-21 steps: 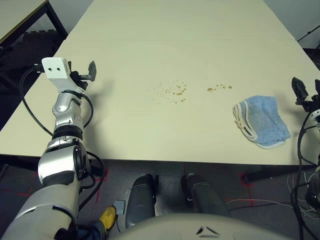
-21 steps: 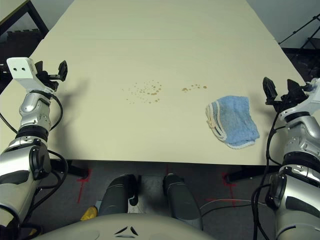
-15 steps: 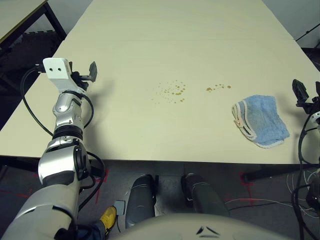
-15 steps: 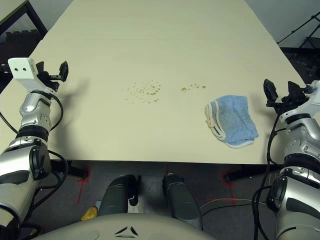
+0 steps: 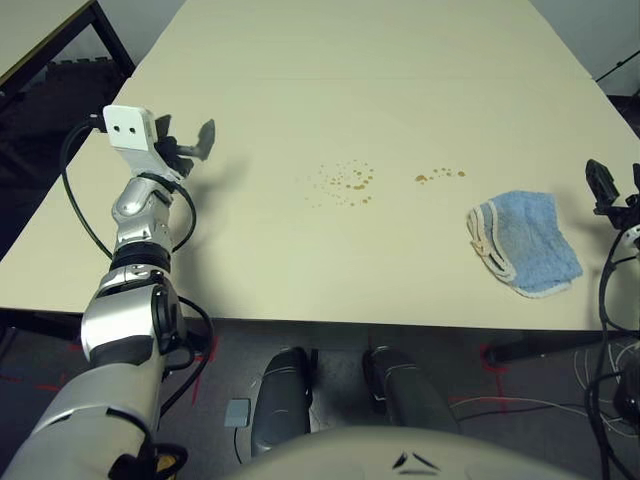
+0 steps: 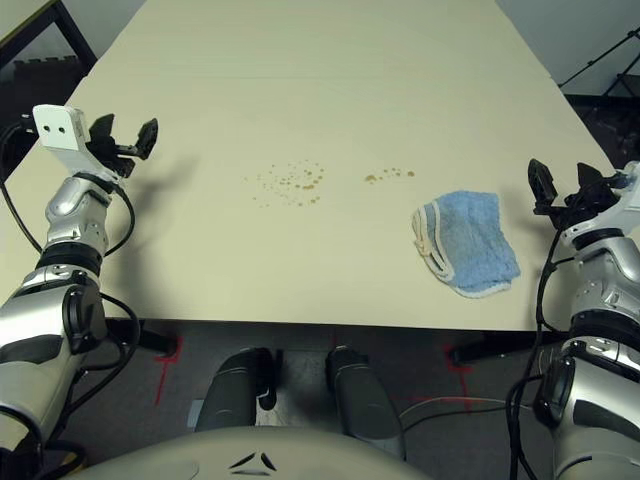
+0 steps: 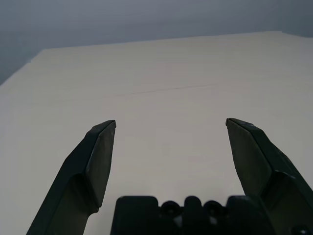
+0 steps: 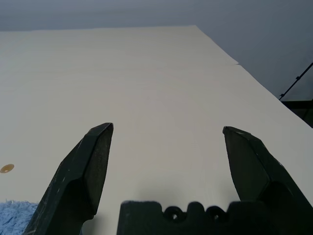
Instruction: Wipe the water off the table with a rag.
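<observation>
Beside the open, empty right gripper — the rag, between it and the droplets.

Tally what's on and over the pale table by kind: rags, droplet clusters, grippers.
Folded light blue terry rag with white edging: 1
Loose clusters of small brownish droplets: 2 (wider one, smaller one)
Black two-fingered grippers, both open: 2 (left gripper, right gripper)
Total: 5
</observation>
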### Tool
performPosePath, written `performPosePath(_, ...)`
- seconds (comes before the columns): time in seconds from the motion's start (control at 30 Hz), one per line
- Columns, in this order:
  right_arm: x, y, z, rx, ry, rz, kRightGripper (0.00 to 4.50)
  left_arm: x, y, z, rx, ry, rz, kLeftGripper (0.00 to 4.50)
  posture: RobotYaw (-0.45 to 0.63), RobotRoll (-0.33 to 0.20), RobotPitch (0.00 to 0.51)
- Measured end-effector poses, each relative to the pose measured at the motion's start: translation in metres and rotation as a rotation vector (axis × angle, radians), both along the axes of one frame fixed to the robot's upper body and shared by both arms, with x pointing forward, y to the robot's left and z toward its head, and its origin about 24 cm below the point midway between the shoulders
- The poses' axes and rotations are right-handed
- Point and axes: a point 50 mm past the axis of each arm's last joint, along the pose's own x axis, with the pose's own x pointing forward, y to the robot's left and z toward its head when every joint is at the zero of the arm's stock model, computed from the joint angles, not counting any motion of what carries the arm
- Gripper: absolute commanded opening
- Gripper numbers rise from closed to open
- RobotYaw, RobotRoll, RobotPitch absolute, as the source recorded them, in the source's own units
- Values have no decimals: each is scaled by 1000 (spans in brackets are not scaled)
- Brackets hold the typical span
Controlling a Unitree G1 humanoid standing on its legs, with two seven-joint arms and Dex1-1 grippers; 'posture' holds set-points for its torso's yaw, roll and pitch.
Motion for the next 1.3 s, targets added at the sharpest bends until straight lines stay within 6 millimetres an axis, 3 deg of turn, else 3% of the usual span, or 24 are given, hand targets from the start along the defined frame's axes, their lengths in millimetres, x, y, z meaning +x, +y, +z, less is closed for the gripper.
performPosePath(0.27, -3, -3, -2, 15, 12, -14, 4477, -32, -21, -14, 42, 200, -512, 4500, -251, 0, 119)
performPosePath(0.47, 1, -5, 10, 5, -11, -12, 4477, -44, -21, -10, 128, 310, -666, 4500, -251, 0, 126)
performPosePath(0.73, 3, -3, 9, 78, 59, 46, 4477, -46, -22, -12, 201, 299, -683, 4500, -263, 0, 127)
performPosePath(0.93, 1, -4, 29, 84, 149, 187, 4477, -46, -22, -12, 213, 286, -673, 4500, -274, 0, 124)
performPosePath(1.3, -5, 21, 40, 80, 443, 493, 4477, -46, -23, -16, 209, 279, -649, 4500, -266, 0, 115)
